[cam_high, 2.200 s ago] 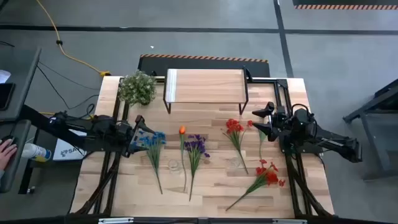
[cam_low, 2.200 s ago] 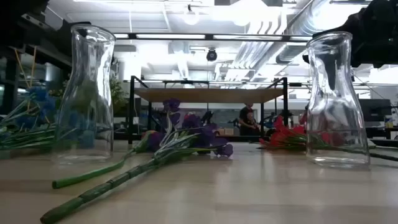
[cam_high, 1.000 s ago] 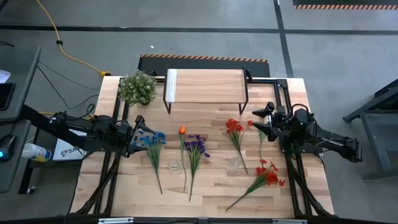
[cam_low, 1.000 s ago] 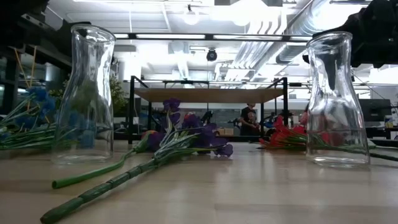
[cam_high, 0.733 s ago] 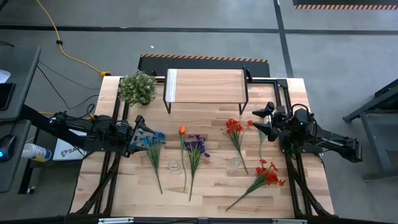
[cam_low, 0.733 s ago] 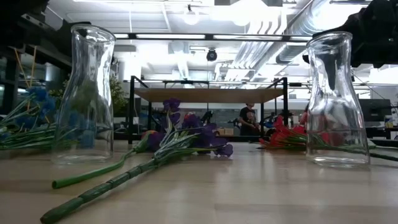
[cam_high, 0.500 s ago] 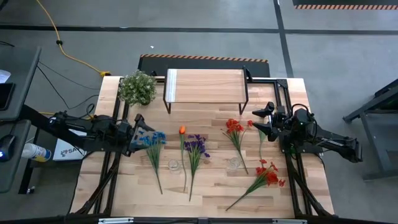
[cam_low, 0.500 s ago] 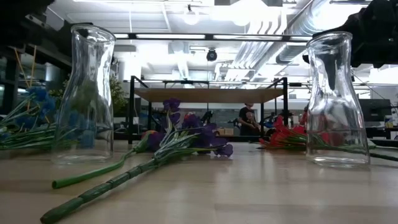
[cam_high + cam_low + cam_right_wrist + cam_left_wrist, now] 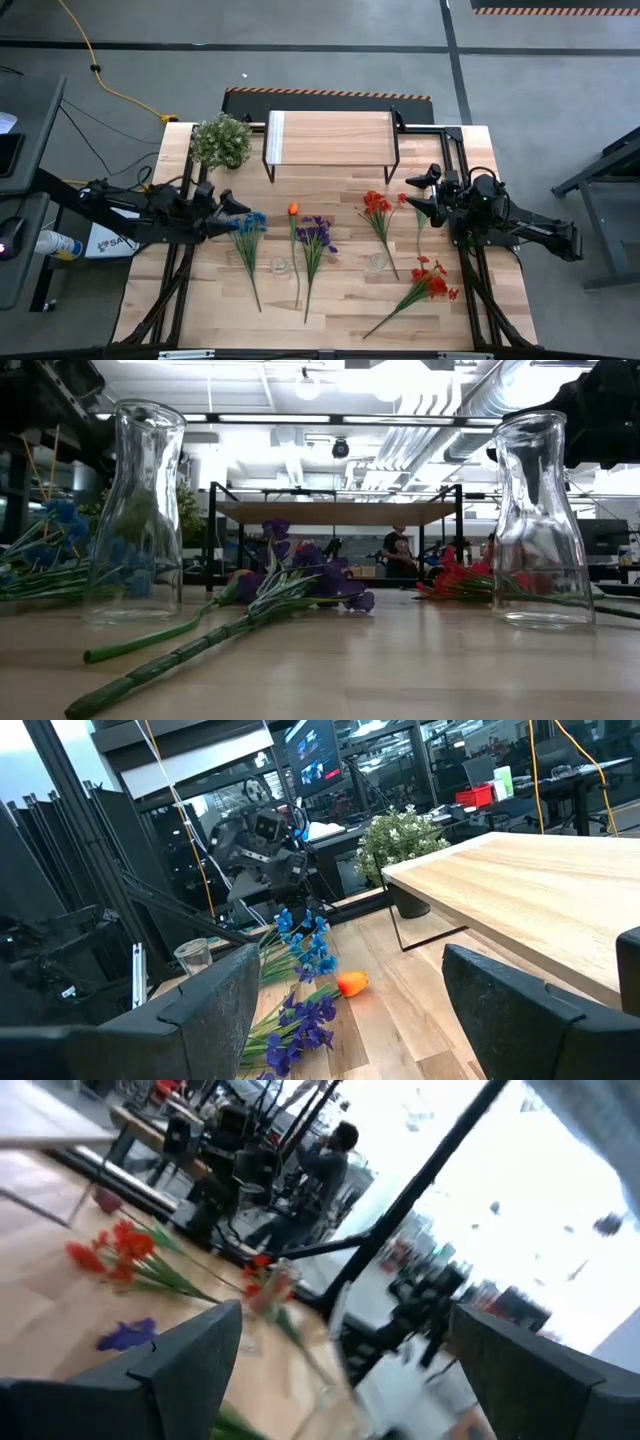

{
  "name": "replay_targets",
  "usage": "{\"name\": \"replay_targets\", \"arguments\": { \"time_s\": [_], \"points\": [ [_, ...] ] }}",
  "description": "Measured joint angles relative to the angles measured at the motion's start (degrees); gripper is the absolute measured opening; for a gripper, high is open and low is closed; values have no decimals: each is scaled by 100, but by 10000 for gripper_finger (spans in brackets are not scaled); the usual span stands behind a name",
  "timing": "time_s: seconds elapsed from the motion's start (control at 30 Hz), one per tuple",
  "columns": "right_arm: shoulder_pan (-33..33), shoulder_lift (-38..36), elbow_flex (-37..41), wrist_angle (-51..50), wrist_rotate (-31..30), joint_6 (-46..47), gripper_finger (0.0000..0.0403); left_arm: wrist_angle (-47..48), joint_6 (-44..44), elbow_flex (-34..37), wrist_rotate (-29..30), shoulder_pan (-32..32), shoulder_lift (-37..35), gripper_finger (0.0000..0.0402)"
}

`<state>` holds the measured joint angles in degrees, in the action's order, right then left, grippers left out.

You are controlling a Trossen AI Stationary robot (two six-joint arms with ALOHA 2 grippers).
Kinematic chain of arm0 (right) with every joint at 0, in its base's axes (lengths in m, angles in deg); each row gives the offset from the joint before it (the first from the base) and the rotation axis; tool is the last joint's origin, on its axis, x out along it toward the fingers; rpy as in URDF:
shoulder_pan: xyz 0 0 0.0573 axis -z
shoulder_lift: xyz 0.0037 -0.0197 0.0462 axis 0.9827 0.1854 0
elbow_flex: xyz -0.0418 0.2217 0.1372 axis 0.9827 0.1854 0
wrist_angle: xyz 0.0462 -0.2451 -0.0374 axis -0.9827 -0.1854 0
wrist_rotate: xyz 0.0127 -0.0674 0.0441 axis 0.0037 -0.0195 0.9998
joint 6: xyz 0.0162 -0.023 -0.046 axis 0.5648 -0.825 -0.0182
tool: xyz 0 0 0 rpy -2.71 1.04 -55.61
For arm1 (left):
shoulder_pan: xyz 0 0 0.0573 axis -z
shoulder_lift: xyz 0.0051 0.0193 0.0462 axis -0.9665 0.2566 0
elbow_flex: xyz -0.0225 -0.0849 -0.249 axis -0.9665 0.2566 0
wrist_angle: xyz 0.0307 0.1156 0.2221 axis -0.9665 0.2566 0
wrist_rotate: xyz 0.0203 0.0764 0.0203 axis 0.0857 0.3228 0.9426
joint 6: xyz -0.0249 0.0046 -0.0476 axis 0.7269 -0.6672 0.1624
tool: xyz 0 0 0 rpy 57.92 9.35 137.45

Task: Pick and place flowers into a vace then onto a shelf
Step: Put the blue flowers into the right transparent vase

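Observation:
Several flowers lie flat on the table. In the high view, from left to right, they are a blue bunch (image 9: 247,226), an orange tulip (image 9: 292,209), a purple bunch (image 9: 315,233), a red bunch (image 9: 377,205) and a second red bunch (image 9: 431,281). Two clear glass vases (image 9: 280,266) (image 9: 376,262) stand upright among the stems. The shelf (image 9: 330,138) stands at the far edge. My left gripper (image 9: 234,208) is open just left of the blue blooms. My right gripper (image 9: 415,193) is open, right of the red bunch.
A bushy potted plant (image 9: 221,140) stands at the far left corner beside the shelf. The low view shows both vases (image 9: 148,510) (image 9: 540,520) near the camera, with the purple flowers (image 9: 310,575) lying between them. People move about in the room behind.
My left gripper has turned about its wrist next to the blue blooms, so its fingers lie differently in the high view. Its wrist view is smeared by motion. The flowers, the vases and my right arm have kept still.

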<state>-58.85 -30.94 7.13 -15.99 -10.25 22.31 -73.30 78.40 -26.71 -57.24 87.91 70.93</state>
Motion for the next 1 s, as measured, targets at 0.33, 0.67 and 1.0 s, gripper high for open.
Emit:
{"name": "replay_targets", "arguments": {
  "time_s": [0.33, 0.67, 1.0],
  "points": [
    [1, -1, 2, 62, -5, 138, 303, -1595, 460, -2, 196, 0, 0, 390],
    [0, 0, 0, 2020, -971, 2180, 303, -2892, 256, -9, 419, 0, 0, 390],
    [2, 0, 0, 4430, -2253, 1911, 303, -3242, 223, -211, 435, 0, 2, 390]
  ]
}}
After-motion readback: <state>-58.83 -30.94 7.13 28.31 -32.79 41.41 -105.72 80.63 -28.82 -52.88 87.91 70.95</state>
